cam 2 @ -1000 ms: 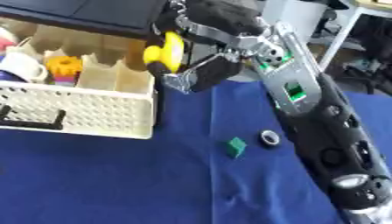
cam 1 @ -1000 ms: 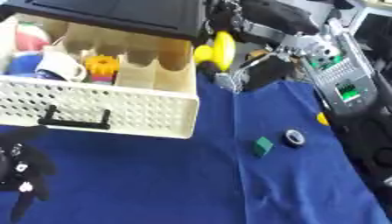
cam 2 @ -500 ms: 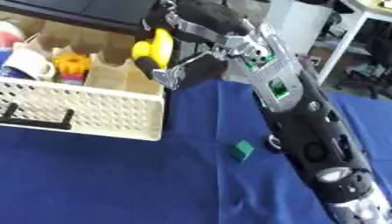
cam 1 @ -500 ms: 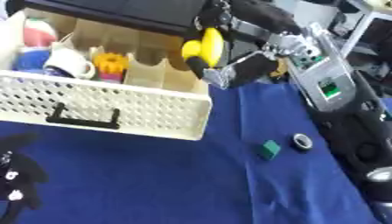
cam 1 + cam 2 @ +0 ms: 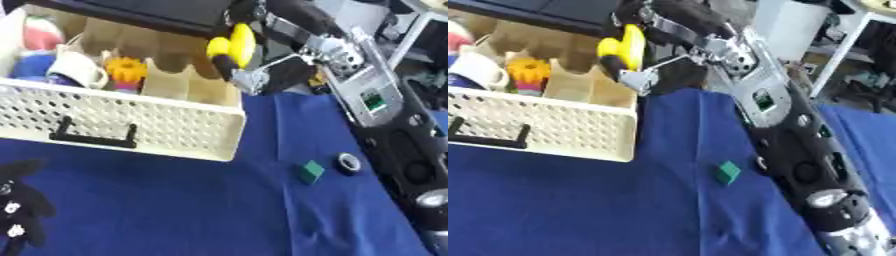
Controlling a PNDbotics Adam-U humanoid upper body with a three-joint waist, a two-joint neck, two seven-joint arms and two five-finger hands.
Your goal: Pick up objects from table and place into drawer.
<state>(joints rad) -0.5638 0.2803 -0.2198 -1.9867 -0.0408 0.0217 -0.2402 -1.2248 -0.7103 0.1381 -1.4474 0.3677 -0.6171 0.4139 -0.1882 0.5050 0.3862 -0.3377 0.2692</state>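
1. You are in the placing step. The right robot hand (image 5: 262, 55) has its fingers curled round a yellow object (image 5: 233, 46) and holds it above the right end of the drawer (image 5: 166, 125), over the rear-right compartments.
2. The yellow object is clear of the drawer walls; its shape is blurred, so treat it only as a rounded yellow item.
3. The drawer is pulled out and already holds a white mug (image 5: 77, 70), an orange item (image 5: 127, 70) and a red-and-white item (image 5: 39, 35) toward its left side. The compartments below the yellow object appear free.
4. For the next move, lower the right robot hand until the yellow object sits inside a compartment, then straighten the fingers. Keep the hand clear of the dark shelf edge (image 5: 157, 12) above the drawer.
5. At least 3 items remain on the blue counter (image 5: 175, 210): a green block (image 5: 310, 171), just beside it a small dark ring (image 5: 349, 162), and beyond the ring another yellow item, now hidden by the right arm.
6. The left robot hand (image 5: 19, 212) rests idle at the lower left corner, fingers relaxed and holding nothing.
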